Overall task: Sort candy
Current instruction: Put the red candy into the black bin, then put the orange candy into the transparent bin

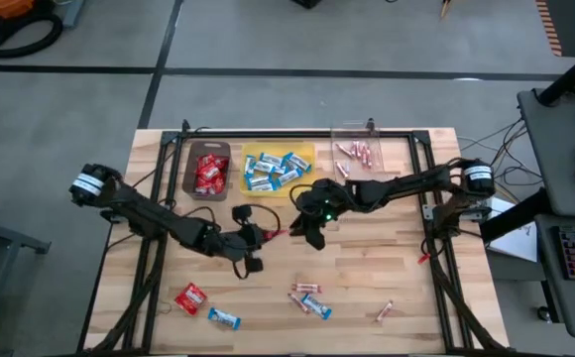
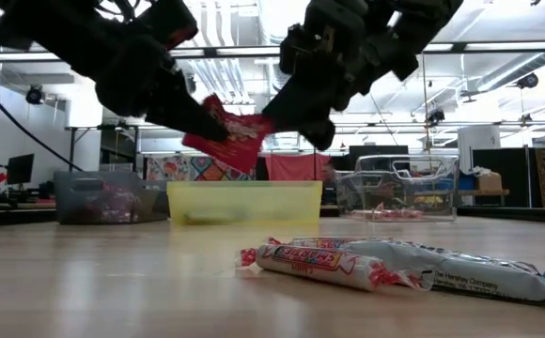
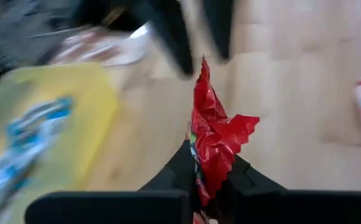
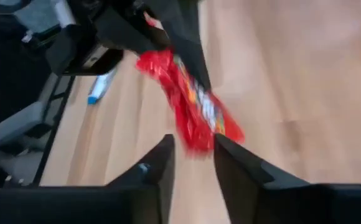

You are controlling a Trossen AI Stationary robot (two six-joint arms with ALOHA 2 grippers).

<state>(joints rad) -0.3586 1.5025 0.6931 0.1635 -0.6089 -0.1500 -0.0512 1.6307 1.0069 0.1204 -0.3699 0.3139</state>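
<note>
Above the middle of the wooden table (image 1: pixel 367 278), the left gripper (image 1: pixel 265 236) is pinching one end of a red packet (image 1: pixel 276 234), its fingers closed tight on the crinkled wrapper. The right gripper (image 1: pixel 309 230) is hanging just at the packet's free end, fingers parted by a narrow gap and holding nothing; in its own wrist view the packet's tip is sitting just ahead of that gap, not yet between the fingers.

The relation that matters: seen from above, the packet is lying at about 3 o'clock from the left gripper, its long axis running roughly 9 to 3 between the two tools, so the free end is pointing straight at the right gripper at about its 9 o'clock. In the low view the packet is hanging clear of the tabletop, tilted, with both dark grippers flanking it.

The brown bin (image 1: pixel 208 171), already holding red packets, is standing at about 11 o'clock from the left gripper, nearer the left arm than the right. The yellow bin (image 1: pixel 277 169) with blue-and-white bars and the clear bin (image 1: pixel 359 154) with pink sticks are lining the far edge beside it. More loose candy (image 1: pixel 307 297) is waiting near the front edge of the table, including another red packet.

This is looking like a hand-over or a two-handed tug, though which cannot be told.
</note>
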